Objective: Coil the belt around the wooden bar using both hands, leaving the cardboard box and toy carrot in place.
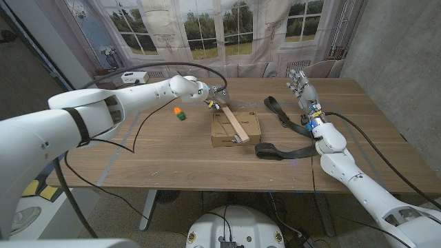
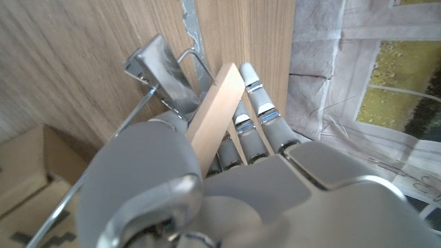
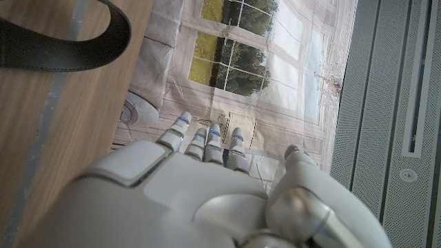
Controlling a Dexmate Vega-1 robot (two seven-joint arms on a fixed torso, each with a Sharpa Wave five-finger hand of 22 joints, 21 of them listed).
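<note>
Left hand (image 1: 215,96) grips wooden bar (image 1: 233,121); right hand (image 1: 303,88) spread, empty.

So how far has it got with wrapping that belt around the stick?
Barely begun. The left robot hand grips the wooden bar over the cardboard box. The belt lies uncoiled on the table, and the right robot hand is raised, holding nothing. All the coiling remains. The toy carrot sits untouched.
</note>
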